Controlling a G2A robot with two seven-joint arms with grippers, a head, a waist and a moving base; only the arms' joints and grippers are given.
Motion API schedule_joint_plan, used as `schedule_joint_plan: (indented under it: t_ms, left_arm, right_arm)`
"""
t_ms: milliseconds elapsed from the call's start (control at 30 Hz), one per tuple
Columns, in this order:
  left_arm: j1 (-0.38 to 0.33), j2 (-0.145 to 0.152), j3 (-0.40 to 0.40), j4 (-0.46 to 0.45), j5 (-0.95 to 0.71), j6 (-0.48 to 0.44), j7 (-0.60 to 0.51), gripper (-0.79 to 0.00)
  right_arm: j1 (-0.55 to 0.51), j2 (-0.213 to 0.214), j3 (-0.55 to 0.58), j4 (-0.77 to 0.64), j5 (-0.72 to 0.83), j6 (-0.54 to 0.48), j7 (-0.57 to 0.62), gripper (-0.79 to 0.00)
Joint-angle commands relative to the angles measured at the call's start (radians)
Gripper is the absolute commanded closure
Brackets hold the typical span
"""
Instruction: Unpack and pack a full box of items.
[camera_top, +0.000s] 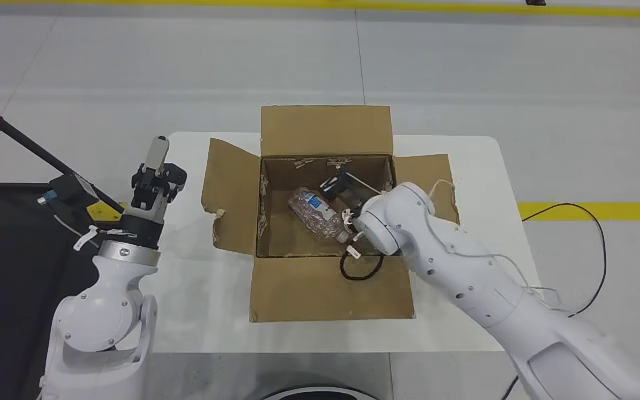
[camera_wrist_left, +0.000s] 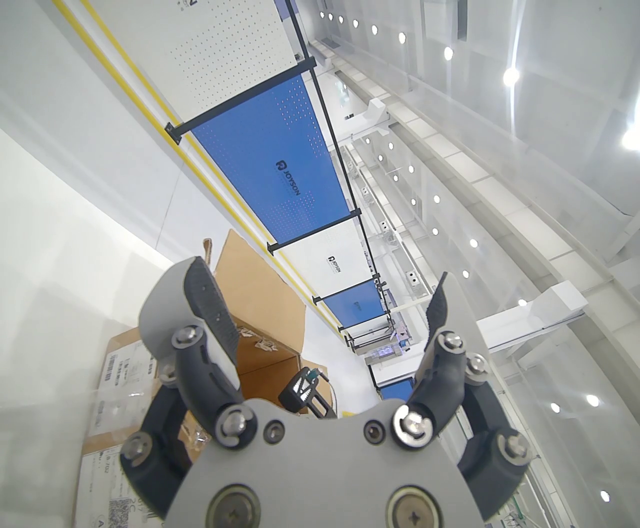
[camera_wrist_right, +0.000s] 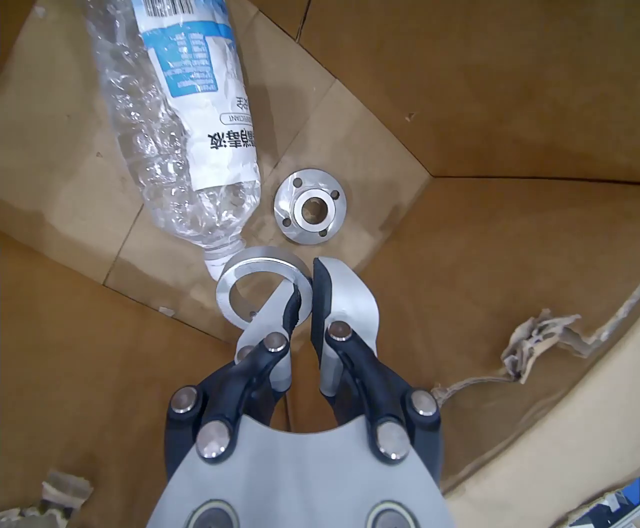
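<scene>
Unpacking looks barely started tbh: inside the box (camera_top: 325, 130) the right claw (camera_wrist_right: 306, 287) is clamped on a metal ring (camera_wrist_right: 260, 256), a crushed bottle (camera_wrist_right: 170, 125) and a flange (camera_wrist_right: 310, 205) are left on the box floor, and the left claw (camera_wrist_left: 320, 280) is held wide apart outside the box.

I count one cardboard box (camera_top: 330, 290), one crushed clear plastic bottle (camera_wrist_right: 165, 115), one flat metal ring (camera_wrist_right: 262, 260), one round metal flange (camera_wrist_right: 314, 181), one white table (camera_top: 200, 300)
</scene>
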Motion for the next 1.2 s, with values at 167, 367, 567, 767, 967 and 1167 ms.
schedule_joint_plan:
  t_ms: [167, 367, 567, 767, 967, 1167]
  left_arm:
    - [0.023, 0.003, -0.05, -0.011, -0.017, 0.004, 0.029, -0.785]
    - [0.045, 0.004, -0.075, -0.022, -0.028, 0.001, 0.038, -0.785]
    - [0.057, 0.007, -0.071, -0.018, -0.027, 0.003, 0.025, -0.785]
    - [0.06, 0.013, -0.081, -0.004, -0.023, 0.025, -0.035, -0.785]
    - [0.065, 0.025, -0.073, 0.007, 0.017, 0.045, -0.162, -0.785]
    - [0.047, 0.034, -0.049, 0.02, 0.034, 0.036, -0.234, -0.785]
  right_arm:
    - [0.006, -0.025, -0.015, 0.057, -0.023, -0.009, 0.001, -0.003]
    - [0.015, -0.047, -0.023, 0.114, -0.025, -0.033, 0.016, -0.256]
    - [0.02, -0.063, -0.017, 0.137, -0.034, -0.043, 0.021, -0.329]
    - [-0.001, -0.053, 0.047, 0.046, -0.046, -0.032, 0.024, -0.403]
    - [-0.098, -0.003, 0.256, -0.182, 0.018, -0.02, -0.006, -0.785]
    - [-0.244, 0.044, 0.501, -0.375, 0.138, -0.048, -0.042, -0.785]
